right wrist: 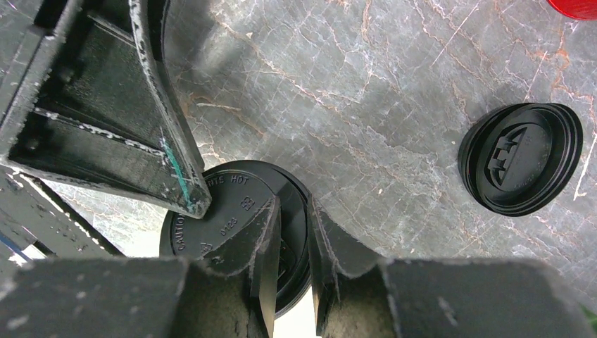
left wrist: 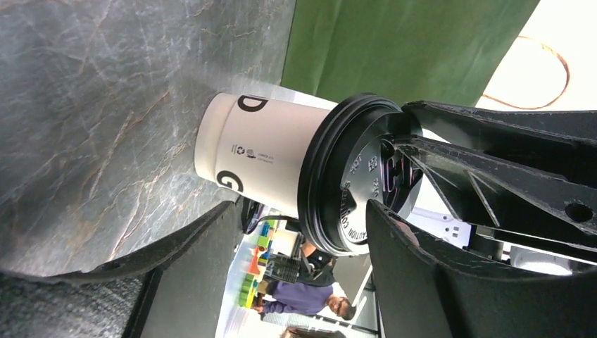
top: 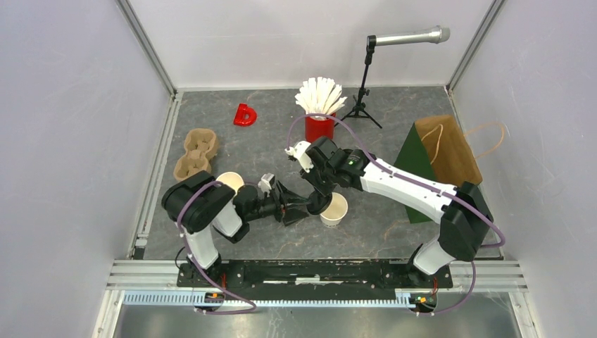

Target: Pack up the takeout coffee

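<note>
One white paper cup [top: 336, 211] stands mid-table; in the left wrist view it [left wrist: 260, 151] has black print on its side. A black lid [left wrist: 352, 179] sits at its mouth, though cream inside still shows from above. My right gripper [top: 320, 201] [right wrist: 292, 208] is shut on that lid's [right wrist: 225, 204] rim. My left gripper [top: 299, 210] [left wrist: 303, 211] is open, and one fingertip [right wrist: 184, 201] touches the lid's top. The second cup [top: 230, 182] stands open beside the left arm. The second lid [right wrist: 521, 158] lies flat on the table.
A brown pulp carrier [top: 196, 153] lies at the left. A red cup of white sticks [top: 319, 116] and a red D-shaped piece [top: 245, 115] stand behind. A microphone tripod [top: 362, 98] is at the back. A green and brown paper bag [top: 440, 158] lies at the right.
</note>
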